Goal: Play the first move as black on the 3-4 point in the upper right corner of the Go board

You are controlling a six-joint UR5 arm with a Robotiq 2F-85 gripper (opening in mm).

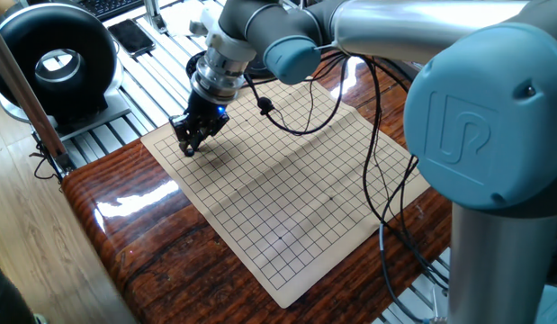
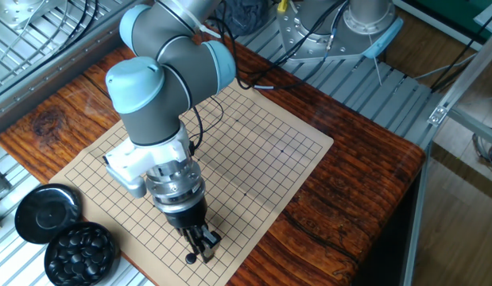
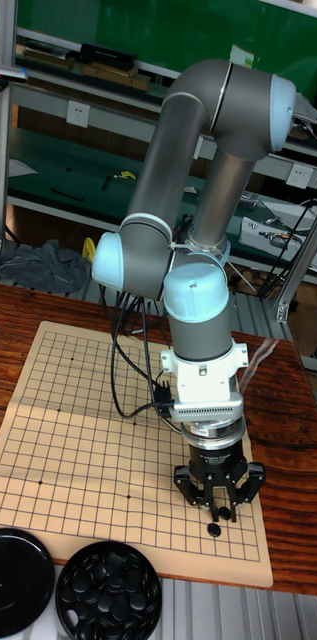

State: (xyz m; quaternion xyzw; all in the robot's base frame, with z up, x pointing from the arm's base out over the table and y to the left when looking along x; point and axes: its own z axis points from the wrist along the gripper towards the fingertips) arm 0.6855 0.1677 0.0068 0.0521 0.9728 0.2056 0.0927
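The tan Go board (image 1: 287, 180) (image 2: 253, 151) (image 3: 88, 440) lies on the wooden table. My gripper (image 2: 203, 253) (image 3: 217, 516) (image 1: 189, 147) points down over a corner area of the grid. A single black stone (image 2: 191, 258) (image 3: 214, 530) lies on the board right at the fingertips and shows as a full disc outside them. The fingers stand only slightly apart with nothing between them. In the one fixed view the stone is hidden by the gripper.
A bowl of several black stones (image 2: 80, 248) (image 3: 108, 590) and its black lid (image 2: 45, 211) (image 3: 13, 580) stand off the board's edge. A black ring-shaped device (image 1: 55, 58) sits at the table's far side. Cables (image 1: 377, 135) hang over the board from the arm.
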